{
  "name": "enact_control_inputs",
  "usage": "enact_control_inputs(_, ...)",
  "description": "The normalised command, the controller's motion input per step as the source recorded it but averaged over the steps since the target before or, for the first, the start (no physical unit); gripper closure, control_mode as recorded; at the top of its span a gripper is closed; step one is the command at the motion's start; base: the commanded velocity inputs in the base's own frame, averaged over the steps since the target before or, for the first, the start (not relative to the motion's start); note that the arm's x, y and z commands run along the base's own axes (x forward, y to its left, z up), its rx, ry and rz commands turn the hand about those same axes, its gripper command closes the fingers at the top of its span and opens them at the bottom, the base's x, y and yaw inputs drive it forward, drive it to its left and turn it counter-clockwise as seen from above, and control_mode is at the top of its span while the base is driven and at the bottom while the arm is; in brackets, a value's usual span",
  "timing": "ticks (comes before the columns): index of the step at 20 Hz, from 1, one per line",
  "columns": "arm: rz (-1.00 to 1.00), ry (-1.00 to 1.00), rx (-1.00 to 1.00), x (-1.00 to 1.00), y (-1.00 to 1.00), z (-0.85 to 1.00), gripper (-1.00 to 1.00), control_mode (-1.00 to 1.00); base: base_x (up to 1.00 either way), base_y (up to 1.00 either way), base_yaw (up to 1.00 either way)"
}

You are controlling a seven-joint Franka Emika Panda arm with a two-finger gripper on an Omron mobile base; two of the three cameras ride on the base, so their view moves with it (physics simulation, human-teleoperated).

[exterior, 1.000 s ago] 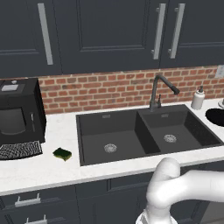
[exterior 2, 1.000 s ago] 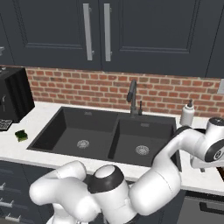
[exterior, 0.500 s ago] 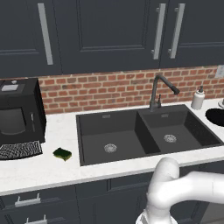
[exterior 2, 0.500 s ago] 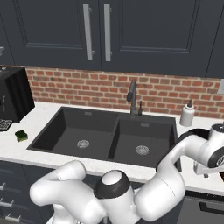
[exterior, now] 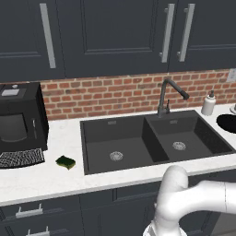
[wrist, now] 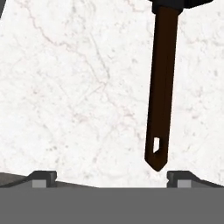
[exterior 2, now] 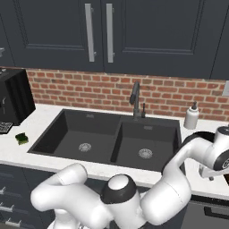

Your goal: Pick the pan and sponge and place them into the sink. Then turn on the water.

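Observation:
The pan [exterior: 228, 123] is a black disc on the white counter at the far right, past the sink [exterior: 133, 138]. Its dark brown handle [wrist: 161, 87] runs down the hand view, and its pointed end with a hanging hole stops just above my fingertips [wrist: 179, 176]. My gripper [wrist: 111, 177] hovers open over the marble, with the handle lying toward its right finger and nothing between the jaws. A small green and yellow sponge [exterior: 66, 162] lies left of the sink, also seen as the sponge [exterior 2: 21, 138]. The dark faucet [exterior: 166, 94] stands behind the basins and no water runs.
A white soap dispenser [exterior: 209, 103] stands right of the faucet by the brick wall. A black appliance [exterior: 18, 120] with a grille tray sits at the counter's left end. Dark cabinets hang above. My arm bends out low to the right.
In the right base view the hand has drifted a little right and down toward the counter. The pan, sponge and sink have not moved.

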Motion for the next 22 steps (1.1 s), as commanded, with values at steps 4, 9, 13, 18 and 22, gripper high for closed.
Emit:
enact_control_inputs(4, 0.01, 0.05, 0.0, 0.24, -0.05, -0.13, -1.0, -1.0, 0.0, 0.0, 0.0)
enact_control_inputs(9, 0.05, 0.04, 0.0, 0.16, -0.21, -0.18, -1.0, -1.0, 0.0, 0.0, 0.0)
enact_control_inputs(13, 0.06, 0.04, 0.0, 0.18, -0.25, -0.13, -1.0, -1.0, 0.0, 0.0, 0.0)
enact_control_inputs(18, 0.04, 0.04, 0.0, 0.19, -0.19, -0.1, -1.0, -1.0, 0.0, 0.0, 0.0)
enact_control_inputs(22, 0.0, 0.08, 0.0, 0.14, -0.07, -0.19, -1.0, -1.0, 0.0, 0.0, 0.0)
